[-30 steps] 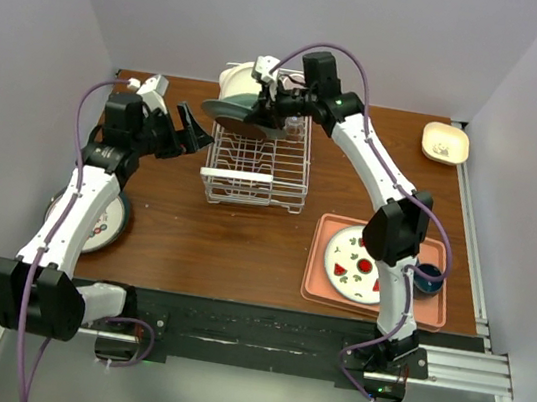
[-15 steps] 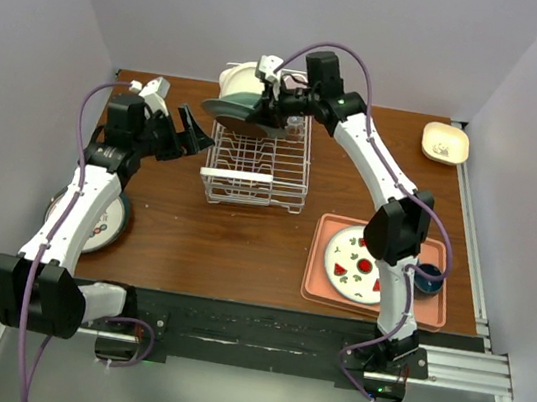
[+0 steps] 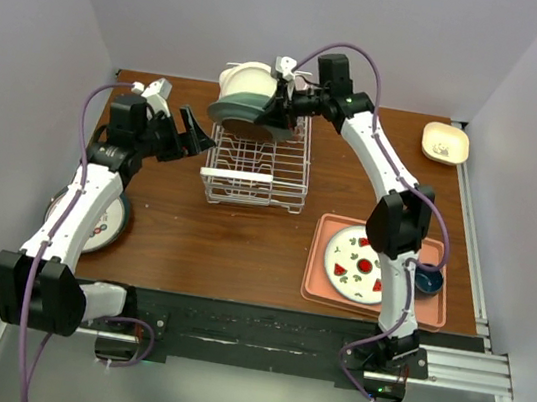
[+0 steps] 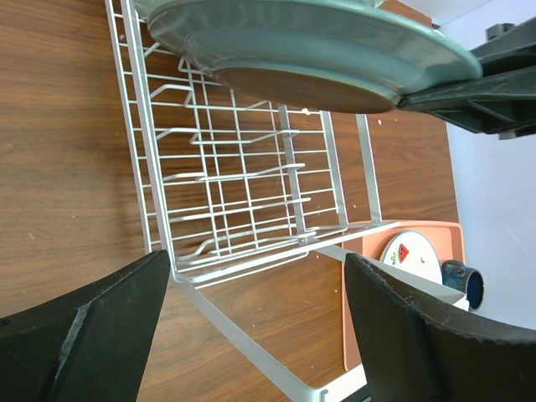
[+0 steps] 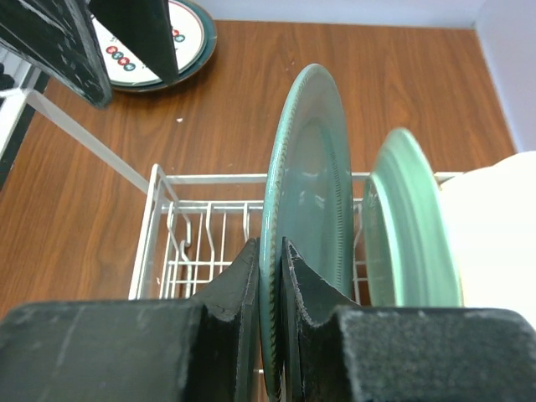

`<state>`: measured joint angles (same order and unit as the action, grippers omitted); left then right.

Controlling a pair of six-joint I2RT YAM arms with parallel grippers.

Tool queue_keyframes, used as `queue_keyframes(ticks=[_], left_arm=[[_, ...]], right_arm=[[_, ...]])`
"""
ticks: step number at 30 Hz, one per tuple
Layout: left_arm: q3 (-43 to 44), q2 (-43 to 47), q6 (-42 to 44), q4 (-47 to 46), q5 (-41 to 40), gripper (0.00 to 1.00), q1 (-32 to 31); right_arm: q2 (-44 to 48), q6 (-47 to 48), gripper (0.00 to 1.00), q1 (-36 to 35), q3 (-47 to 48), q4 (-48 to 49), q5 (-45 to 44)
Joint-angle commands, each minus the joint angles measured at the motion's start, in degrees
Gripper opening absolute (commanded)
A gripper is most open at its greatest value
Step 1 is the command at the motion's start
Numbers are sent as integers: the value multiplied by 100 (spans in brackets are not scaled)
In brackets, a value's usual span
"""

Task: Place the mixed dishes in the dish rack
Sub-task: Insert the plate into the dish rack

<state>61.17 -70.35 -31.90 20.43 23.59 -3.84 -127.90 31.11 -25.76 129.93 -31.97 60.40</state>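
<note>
- dark-rimmed plate (image 3: 108, 225): flat on table, far L, partly under L arm
- left gripper (image 3: 196, 130): jaws spread wide, nothing in them, just L of dish rack (image 3: 258, 169)
- pale green plate (image 5: 311, 167): on edge over rack's far end, next to 2nd green plate (image 5: 410, 226) & white bowl (image 5: 494, 218)
- right gripper (image 5: 270, 255): pinching that plate's rim
- salmon tray (image 3: 315, 274), R side: patterned plate (image 3: 355, 265) + dark mug (image 3: 429, 280) on it

A dull grey-green is shown by the ribbed-rim plate (image 5: 306, 209), a brighter green by the second plate (image 5: 406, 226). The dish rack (image 3: 254, 163) is coloured white, the tray (image 3: 316, 269) salmon-pink, the table (image 3: 241, 248) wood-grain brown. Red fruit motifs are printed on the white plate (image 3: 355, 265).
</note>
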Motion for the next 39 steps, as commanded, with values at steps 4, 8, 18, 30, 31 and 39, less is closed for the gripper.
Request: queue_keyframes(ticks=[4,8,18,30,31,39], left_arm=[[132,-32,43,-56,-48,90,-47],[132,-23,52,-30,-83,90,-47],[132,-76,61,-12,-109,90,-47],[132,-146,79,-39,-127,89,-56],[132,-146,79,-39,-127,89,-56],[124,-164,87,-39,-101,89,-56]], right_arm=[[11,-210,0,27,191,1025,754],[-130,-378,0,44,296,1140,780],[-569,-993,0,141,463,1368,772],[-219,-669,53,168,157,613,-116],[-183,-659,56,168,103,613,-151],[-34,-633,69,168,6,516,-379]])
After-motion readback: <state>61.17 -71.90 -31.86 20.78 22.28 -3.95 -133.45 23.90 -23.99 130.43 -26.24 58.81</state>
